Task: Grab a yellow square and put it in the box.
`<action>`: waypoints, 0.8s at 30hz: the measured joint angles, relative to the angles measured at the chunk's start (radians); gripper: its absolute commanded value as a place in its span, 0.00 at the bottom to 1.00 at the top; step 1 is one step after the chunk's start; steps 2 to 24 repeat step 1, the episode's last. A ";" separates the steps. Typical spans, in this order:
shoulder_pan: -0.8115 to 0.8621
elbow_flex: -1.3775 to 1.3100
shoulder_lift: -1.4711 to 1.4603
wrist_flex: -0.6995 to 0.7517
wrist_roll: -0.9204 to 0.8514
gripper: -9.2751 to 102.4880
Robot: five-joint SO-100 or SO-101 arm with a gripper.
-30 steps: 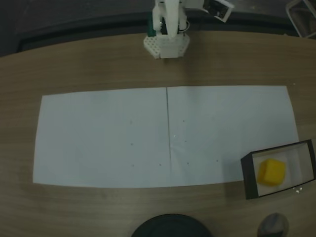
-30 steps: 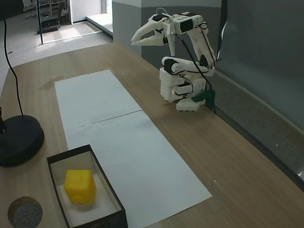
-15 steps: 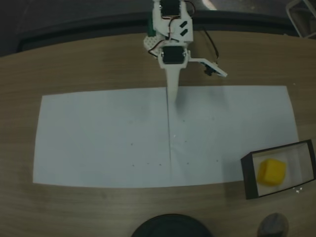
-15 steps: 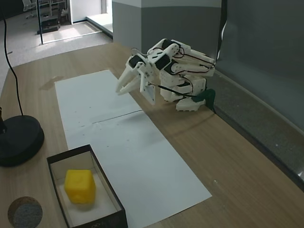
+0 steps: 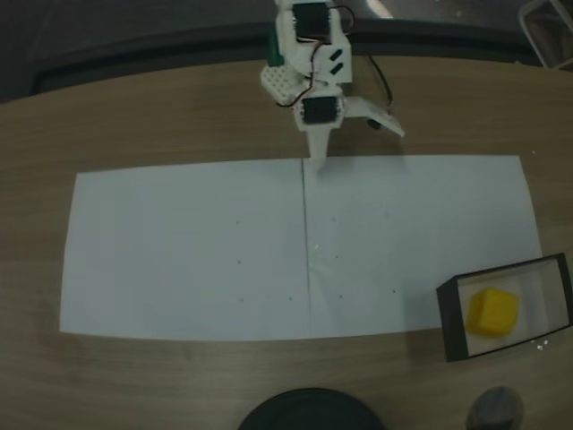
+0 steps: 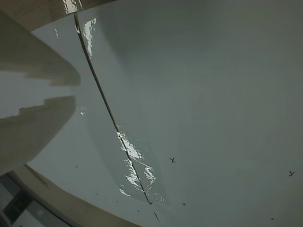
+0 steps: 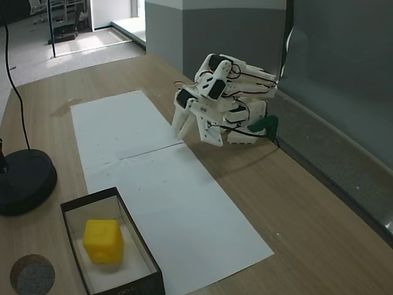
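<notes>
In a fixed view taken from the counter's end, the nearest things sit at the lower left of the frame: a small grey disc (image 7: 32, 274) at the corner, and just right of it the box (image 7: 140, 252), black-walled and pale inside, with the yellow square (image 7: 103, 241) resting on its floor, upright and apart from the walls. The box stands partly on the near end of the white paper (image 7: 184, 212), which runs as two sheets up the frame, meeting at a seam near the middle. At the left edge a dark round base (image 7: 24, 181) sits on the wooden counter (image 7: 307, 215) with a black cable rising from it. Farther up, at the upper middle, the white arm (image 7: 230, 101) is folded low over its base beside the grey wall, and the end effector (image 7: 179, 128) points down at the paper's edge by the seam, well apart from the box. In the fixed view from above, the box (image 5: 445, 313) lies at the lower right with the square (image 5: 493, 312) inside, and the end effector (image 5: 318, 159) tapers down from the top centre to the seam. In the wrist view, the two fingers (image 6: 35, 125) enter from the left with only a narrow gap between them, holding nothing, over the glossy paper (image 6: 213, 94).
</notes>
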 measured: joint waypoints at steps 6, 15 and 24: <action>0.000 0.000 0.000 0.003 0.000 0.08; 0.000 0.000 0.000 0.003 0.000 0.08; 0.000 0.000 0.000 0.003 0.000 0.08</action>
